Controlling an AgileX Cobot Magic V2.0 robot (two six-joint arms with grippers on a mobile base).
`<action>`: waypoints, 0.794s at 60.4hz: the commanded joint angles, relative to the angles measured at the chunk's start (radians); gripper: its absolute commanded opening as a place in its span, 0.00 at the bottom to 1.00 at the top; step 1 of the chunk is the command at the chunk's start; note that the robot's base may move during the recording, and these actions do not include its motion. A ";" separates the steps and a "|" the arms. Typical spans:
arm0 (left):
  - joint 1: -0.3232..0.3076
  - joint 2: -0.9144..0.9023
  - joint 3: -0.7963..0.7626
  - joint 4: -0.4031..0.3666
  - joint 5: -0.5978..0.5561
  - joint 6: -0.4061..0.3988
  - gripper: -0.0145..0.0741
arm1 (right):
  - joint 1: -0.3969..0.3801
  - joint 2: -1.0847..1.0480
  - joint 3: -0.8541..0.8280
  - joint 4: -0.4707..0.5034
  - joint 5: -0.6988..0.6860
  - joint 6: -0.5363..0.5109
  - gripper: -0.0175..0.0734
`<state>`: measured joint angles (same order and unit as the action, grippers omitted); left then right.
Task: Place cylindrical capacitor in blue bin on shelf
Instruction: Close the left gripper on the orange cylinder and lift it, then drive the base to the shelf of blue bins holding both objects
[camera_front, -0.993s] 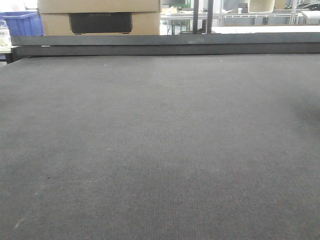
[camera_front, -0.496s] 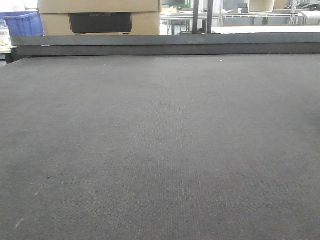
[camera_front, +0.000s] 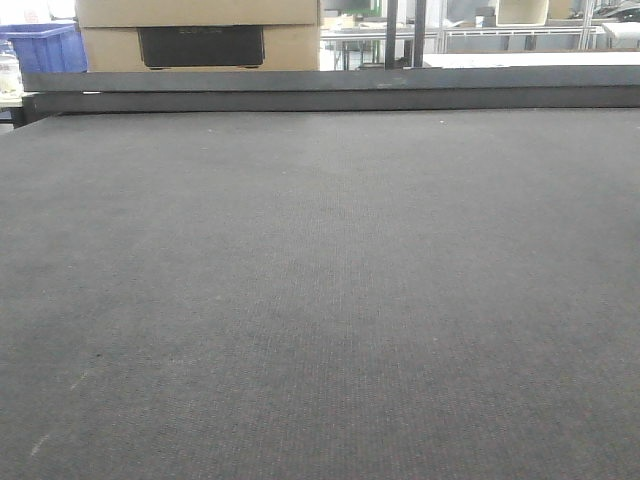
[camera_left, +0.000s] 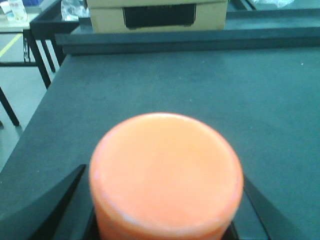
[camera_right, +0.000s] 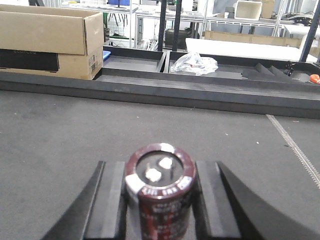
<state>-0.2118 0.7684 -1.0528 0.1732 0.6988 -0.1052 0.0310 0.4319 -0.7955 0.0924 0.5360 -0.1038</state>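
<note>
In the right wrist view the cylindrical capacitor (camera_right: 160, 192) stands upright, a dark maroon-black can with a pale stripe and two pale terminals on top. My right gripper (camera_right: 160, 167) is shut on it, one pad against each side, above the dark table (camera_right: 60, 130). In the left wrist view my left gripper (camera_left: 165, 177) holds a wide orange cylinder (camera_left: 165, 165) between its black fingers (camera_left: 70, 192). Neither gripper appears in the front view. The shelf is out of view. A blue bin (camera_front: 45, 47) shows far back left; I cannot tell whether it is the task's.
A raised dark ledge (camera_front: 330, 90) bounds the table's far side. A cardboard box (camera_front: 200, 30) stands behind it at the left. Behind the ledge are dark trays with a crumpled plastic bag (camera_right: 194, 63). The table's left edge (camera_left: 37, 115) drops to the floor.
</note>
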 joint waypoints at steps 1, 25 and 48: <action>-0.008 -0.004 -0.006 -0.003 -0.013 0.001 0.04 | 0.001 -0.005 -0.003 0.001 -0.018 0.001 0.01; -0.008 -0.004 -0.006 -0.003 -0.013 0.001 0.04 | 0.001 -0.005 -0.003 0.013 -0.020 0.001 0.01; -0.008 -0.004 -0.006 -0.003 -0.013 0.001 0.04 | 0.001 -0.005 -0.003 0.013 -0.020 0.001 0.01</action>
<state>-0.2118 0.7684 -1.0528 0.1732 0.7009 -0.1052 0.0310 0.4304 -0.7955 0.1059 0.5376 -0.1038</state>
